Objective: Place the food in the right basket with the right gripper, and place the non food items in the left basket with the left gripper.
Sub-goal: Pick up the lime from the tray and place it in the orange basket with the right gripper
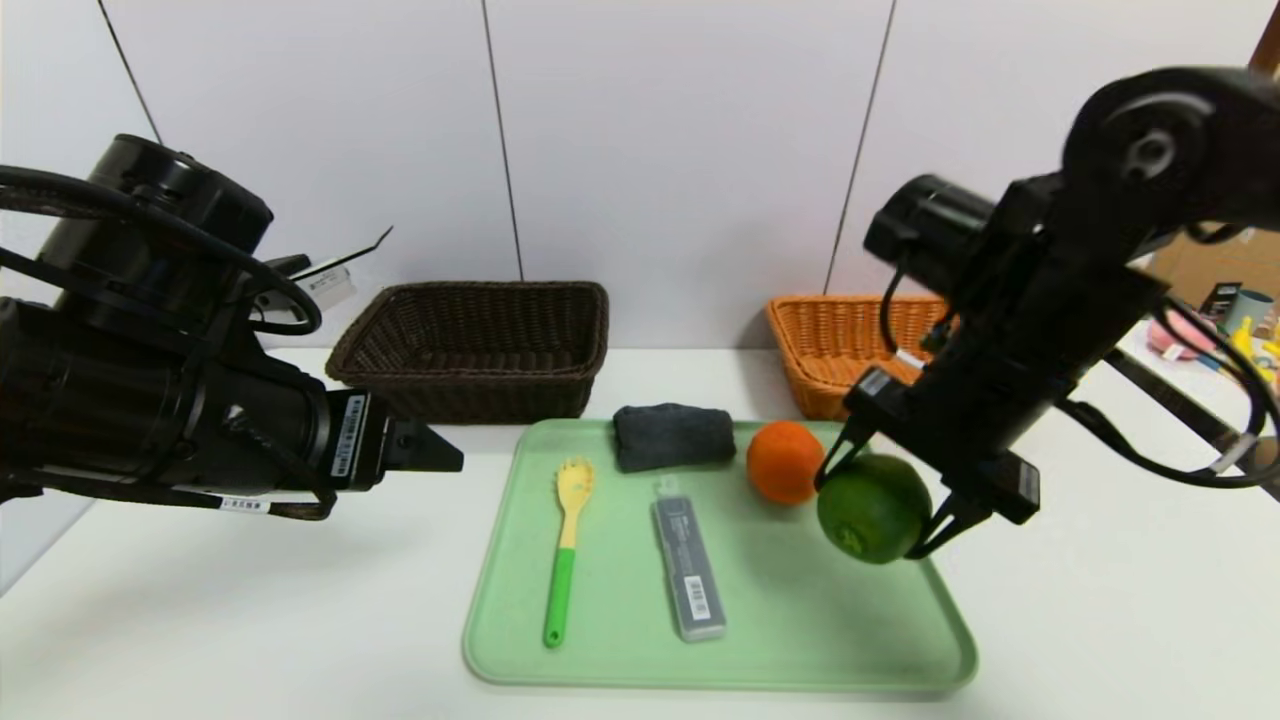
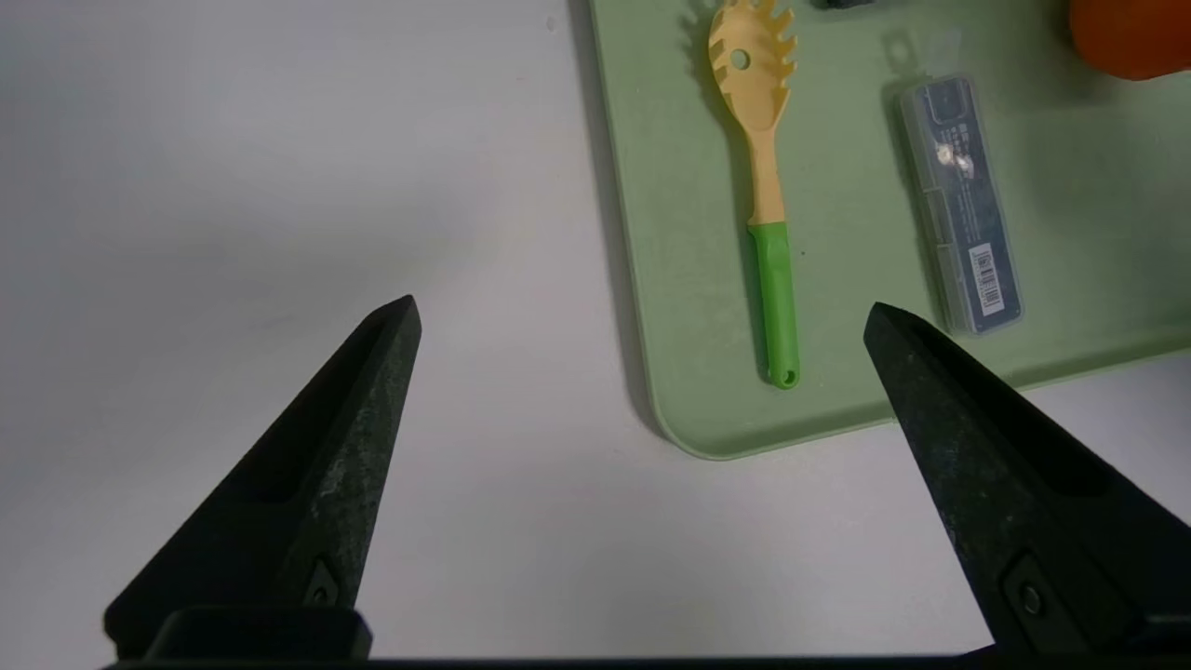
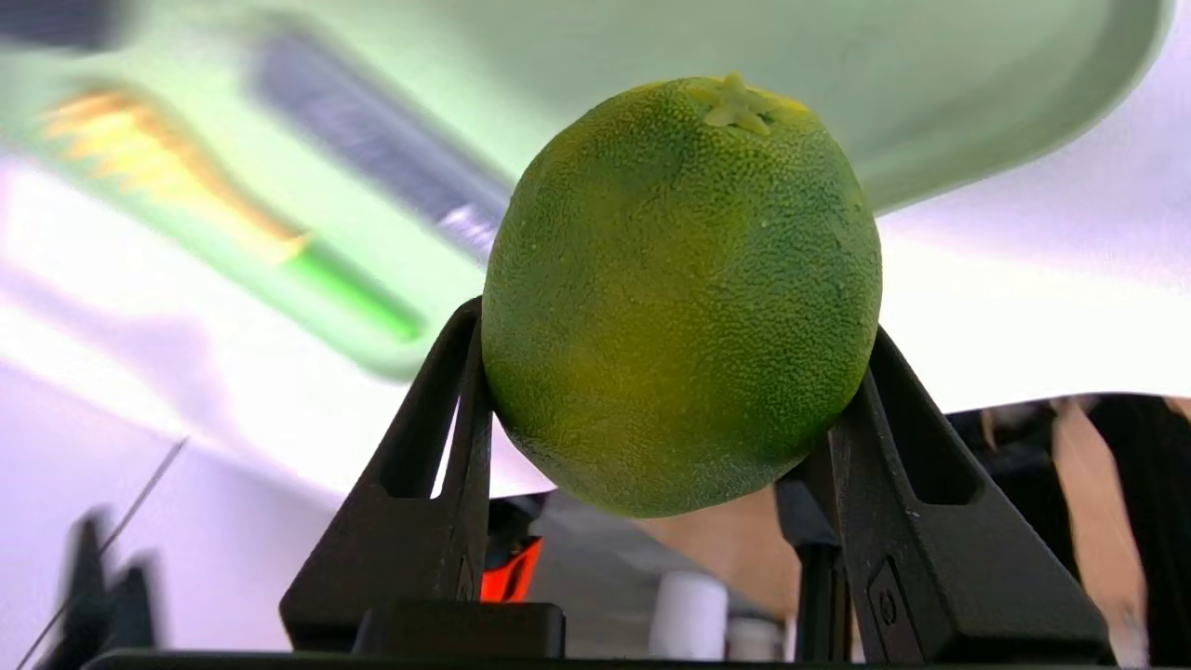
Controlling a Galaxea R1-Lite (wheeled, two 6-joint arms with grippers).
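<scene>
Right gripper (image 1: 888,500) fingers pinch the green citrus (image 1: 873,507) above the tray (image 1: 800,640), likely bound for the orange-tan basket (image 1: 830,345); left gripper (image 2: 642,316) waits spread over the tabletop (image 2: 279,186)

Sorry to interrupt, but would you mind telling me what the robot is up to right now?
It is sorting things off a green tray into two baskets. The right gripper holds the green citrus between its fingers, raised over the tray's right side, with the orange basket behind it. The left gripper hangs open over the table left of the tray. The orange, towel, fork-spoon and grey case lie on the tray; the brown basket holds nothing visible.
</scene>
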